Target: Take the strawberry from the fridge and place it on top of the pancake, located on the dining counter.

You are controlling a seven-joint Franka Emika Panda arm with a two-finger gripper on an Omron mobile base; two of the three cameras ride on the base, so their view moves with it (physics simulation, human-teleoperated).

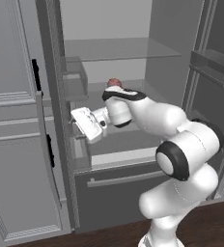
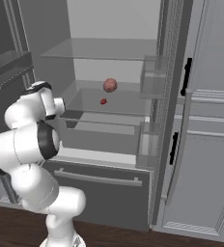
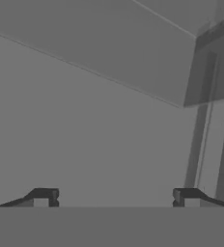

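Observation:
The fridge [image 1: 119, 193] stands open with its pale interior and clear shelves showing. The strawberry [image 2: 103, 101], a small red lump, lies on the middle glass shelf [image 2: 128, 103]. My gripper [image 1: 83, 126] is in front of the fridge at the open left door, beside the door bins and pointing away from the strawberry. In the hand view my gripper [image 3: 115, 198] is open, fingertips [image 3: 42, 197] wide apart with nothing between them, facing a plain grey wall. The pancake and the dining counter are out of view.
A bigger pinkish round lump [image 2: 110, 85] [image 1: 115, 82] rests further back on the same shelf. Clear door bins [image 1: 75, 77] [image 2: 152, 79] hang on both open doors. A closed drawer front [image 2: 97, 178] sits below. Panelled cabinets [image 2: 205, 144] flank the fridge.

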